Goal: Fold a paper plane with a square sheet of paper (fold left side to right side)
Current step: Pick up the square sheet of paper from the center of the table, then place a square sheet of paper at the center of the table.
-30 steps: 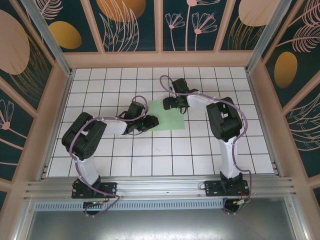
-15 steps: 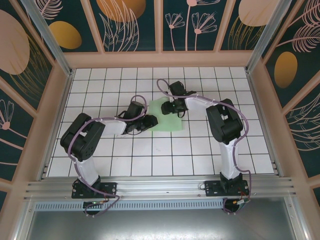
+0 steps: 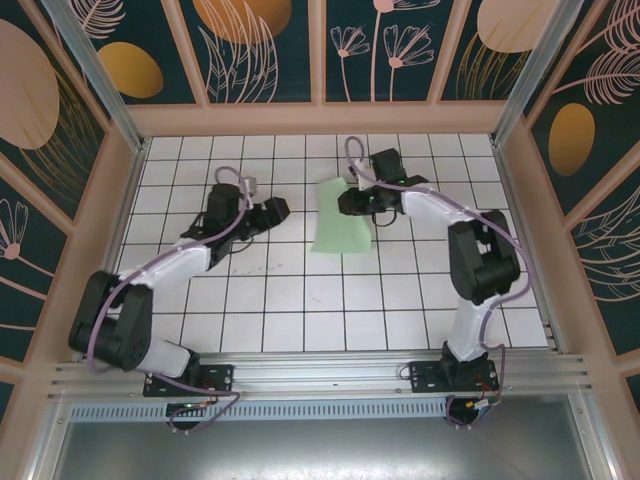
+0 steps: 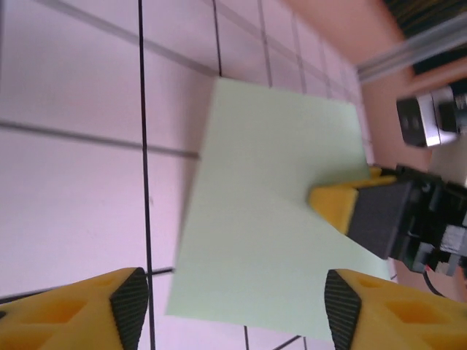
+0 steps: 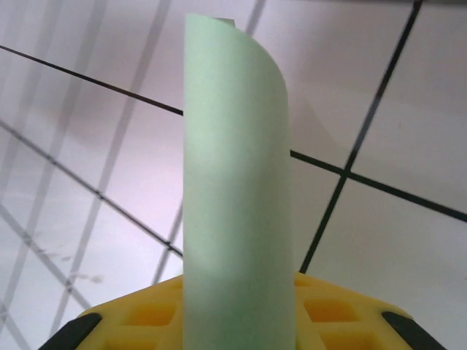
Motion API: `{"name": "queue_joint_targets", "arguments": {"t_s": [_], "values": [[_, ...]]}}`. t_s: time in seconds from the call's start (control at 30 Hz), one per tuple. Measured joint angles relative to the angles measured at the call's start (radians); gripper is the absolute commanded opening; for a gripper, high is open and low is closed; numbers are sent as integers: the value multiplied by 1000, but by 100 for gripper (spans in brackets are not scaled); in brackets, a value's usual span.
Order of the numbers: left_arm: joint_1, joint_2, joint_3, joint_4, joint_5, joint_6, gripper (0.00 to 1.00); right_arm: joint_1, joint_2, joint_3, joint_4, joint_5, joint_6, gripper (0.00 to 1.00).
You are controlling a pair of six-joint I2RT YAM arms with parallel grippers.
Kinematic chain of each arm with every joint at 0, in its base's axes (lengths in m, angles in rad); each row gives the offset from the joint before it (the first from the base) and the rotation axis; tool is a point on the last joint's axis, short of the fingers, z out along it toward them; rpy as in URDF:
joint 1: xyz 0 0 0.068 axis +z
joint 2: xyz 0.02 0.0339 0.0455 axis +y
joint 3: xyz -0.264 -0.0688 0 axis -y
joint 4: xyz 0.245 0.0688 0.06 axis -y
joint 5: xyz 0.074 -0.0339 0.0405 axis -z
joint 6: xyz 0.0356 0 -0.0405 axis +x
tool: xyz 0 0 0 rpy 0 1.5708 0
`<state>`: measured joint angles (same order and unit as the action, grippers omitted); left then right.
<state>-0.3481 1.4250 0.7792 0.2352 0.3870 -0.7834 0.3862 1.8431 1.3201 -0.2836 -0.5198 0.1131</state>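
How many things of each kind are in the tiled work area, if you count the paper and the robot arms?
Green sheet of paper: 1
Robot arms: 2, the left arm and the right arm
Total: 3

The right hand [image 3: 350,203] pinches the square sheet of paper [image 3: 340,232]; the left hand [image 3: 278,209] sits apart beside it.

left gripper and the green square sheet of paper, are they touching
Apart. The top view shows bare white tile between the left gripper and the square sheet of paper.
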Motion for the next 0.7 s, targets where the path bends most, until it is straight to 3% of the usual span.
{"name": "queue_joint_targets", "arguments": {"t_s": [0.2,0.43,0.7], "values": [[23,-121,-18,117,92,58,83,-75,-205,-23,15,-228,-76,29],[23,-139,9,279,271,150,87,-76,-415,-23,19,-465,-134,29],[23,-74,128,445,472,184,88,-40,-472,21,2,-641,-169,29]]}}
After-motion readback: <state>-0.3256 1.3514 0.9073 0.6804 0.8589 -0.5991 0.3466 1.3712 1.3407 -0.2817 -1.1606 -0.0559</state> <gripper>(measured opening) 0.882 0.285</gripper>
